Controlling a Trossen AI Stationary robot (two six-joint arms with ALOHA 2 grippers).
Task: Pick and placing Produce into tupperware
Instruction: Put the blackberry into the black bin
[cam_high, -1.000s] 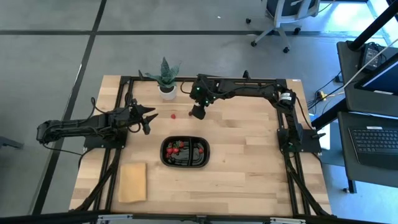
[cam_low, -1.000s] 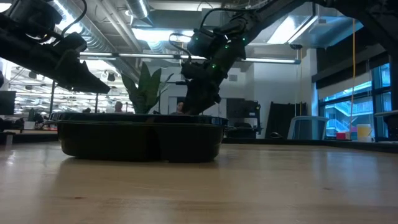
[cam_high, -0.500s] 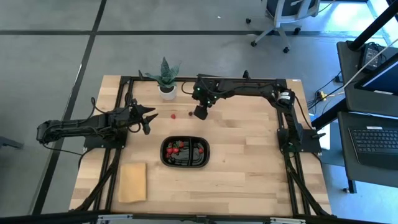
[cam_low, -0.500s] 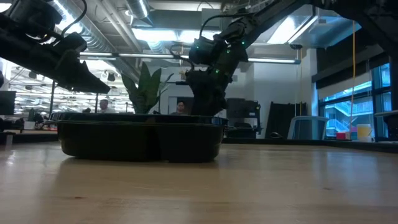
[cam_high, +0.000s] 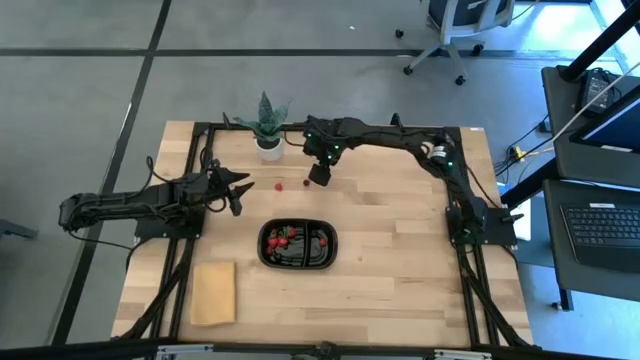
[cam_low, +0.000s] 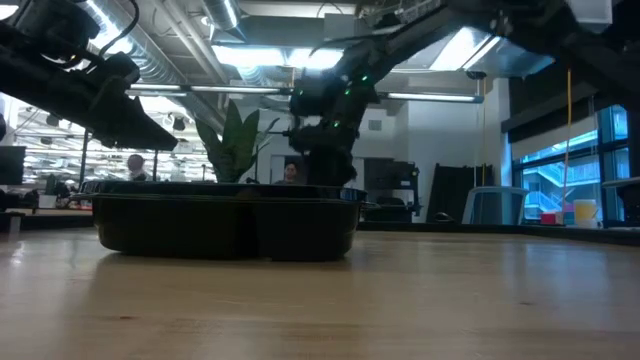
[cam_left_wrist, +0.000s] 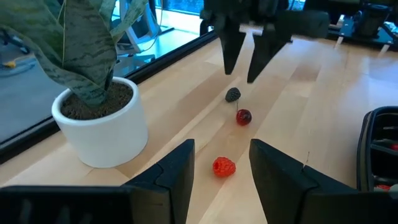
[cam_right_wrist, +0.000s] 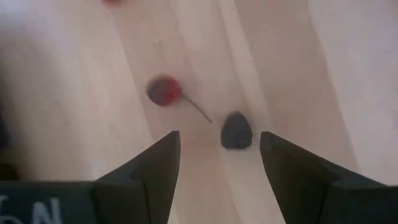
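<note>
Three loose pieces of produce lie on the table beside the potted plant: a dark berry (cam_left_wrist: 233, 94), a red cherry (cam_left_wrist: 243, 116) with a stem, and a red raspberry (cam_left_wrist: 224, 166). My right gripper (cam_left_wrist: 241, 65) hangs open just above the dark berry (cam_right_wrist: 236, 132), pointing steeply down; the cherry (cam_right_wrist: 164, 90) lies beside it. My left gripper (cam_high: 240, 190) waits open and raised at the table's left, facing these pieces. The black tupperware (cam_high: 262, 245) rests at the table's middle with several red pieces (cam_high: 283, 238) in its left compartment.
A green plant in a white pot (cam_high: 268, 140) stands at the far edge, close to the loose pieces. A flat tan block (cam_high: 213, 292) lies near the front left corner. Bare wood lies to the right of the tupperware (cam_low: 225, 220).
My right gripper has tipped more steeply downward, its wrist swinging toward the table's far left, and it has sunk a little toward the dark berry. The produce and the tupperware have stayed where they were.
</note>
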